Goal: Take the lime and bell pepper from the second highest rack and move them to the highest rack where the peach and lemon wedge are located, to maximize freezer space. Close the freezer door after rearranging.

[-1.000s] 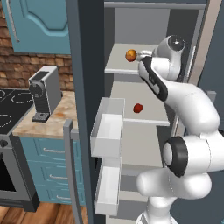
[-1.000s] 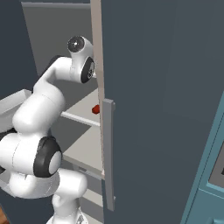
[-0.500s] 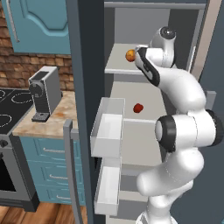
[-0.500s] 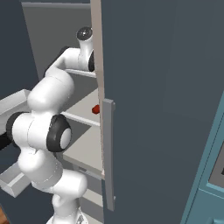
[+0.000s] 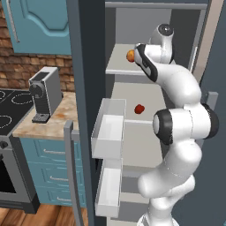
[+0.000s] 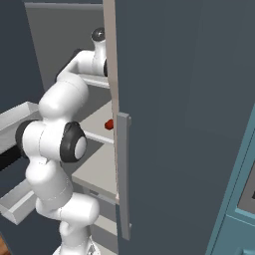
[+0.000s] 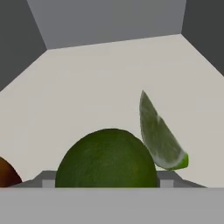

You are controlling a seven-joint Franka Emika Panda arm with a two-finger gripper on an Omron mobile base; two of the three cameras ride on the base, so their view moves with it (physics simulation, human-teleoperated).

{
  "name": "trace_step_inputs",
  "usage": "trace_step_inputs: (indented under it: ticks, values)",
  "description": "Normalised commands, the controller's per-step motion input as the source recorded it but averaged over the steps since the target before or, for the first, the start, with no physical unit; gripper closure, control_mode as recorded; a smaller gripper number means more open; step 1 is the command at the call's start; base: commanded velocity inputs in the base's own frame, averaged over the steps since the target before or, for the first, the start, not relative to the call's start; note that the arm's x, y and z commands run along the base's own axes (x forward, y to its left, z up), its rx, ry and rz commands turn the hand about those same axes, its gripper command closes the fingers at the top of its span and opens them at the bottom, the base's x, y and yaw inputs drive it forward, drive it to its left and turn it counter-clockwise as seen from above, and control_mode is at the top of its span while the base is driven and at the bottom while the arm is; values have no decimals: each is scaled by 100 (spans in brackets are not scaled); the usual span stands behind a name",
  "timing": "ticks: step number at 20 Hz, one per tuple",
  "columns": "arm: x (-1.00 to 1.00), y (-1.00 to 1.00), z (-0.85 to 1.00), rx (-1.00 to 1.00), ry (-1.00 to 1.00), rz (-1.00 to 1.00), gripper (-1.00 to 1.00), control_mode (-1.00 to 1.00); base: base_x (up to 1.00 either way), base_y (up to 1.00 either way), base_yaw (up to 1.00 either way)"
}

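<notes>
My gripper (image 7: 107, 180) is shut on the lime (image 7: 106, 158), a dark green ball held low over the highest rack (image 7: 100, 87). The pale lemon wedge (image 7: 158, 133) stands just right of the lime, and the peach (image 7: 6, 175) peeks in at the lower left. From the left base view my hand is beside the peach (image 5: 130, 55) on the highest rack (image 5: 118, 66). Alone on the second highest rack (image 5: 128, 95) below lies the red bell pepper (image 5: 139, 109), also in the right base view (image 6: 108, 124). The freezer door (image 5: 75, 66) stands open at the left.
White box-shaped drawers (image 5: 108, 128) jut out beside the open door, whose grey bar handle (image 5: 69, 167) is low at the left. A closed dark door (image 6: 189, 124) with a handle flanks the arm's right. A coffee machine (image 5: 44, 92) sits on the counter.
The arm has stretched up and deeper into the cabinet, bringing the hand with the lime onto the highest rack next to the peach. The bell pepper has not moved.
</notes>
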Motion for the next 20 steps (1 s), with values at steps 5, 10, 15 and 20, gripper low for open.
trace_step_inputs:
  ticks: [5,10,15,20]
  values:
    - [1,0,-14,0,0,0,-100,-100,0,0,0]
    - [-8,0,0,0,-2,0,-100,-100,0,0,0]
    - [-38,7,3,0,-15,-1,-100,-100,0,0,0]
    - [-58,22,3,0,-13,-4,-100,-100,0,0,0]
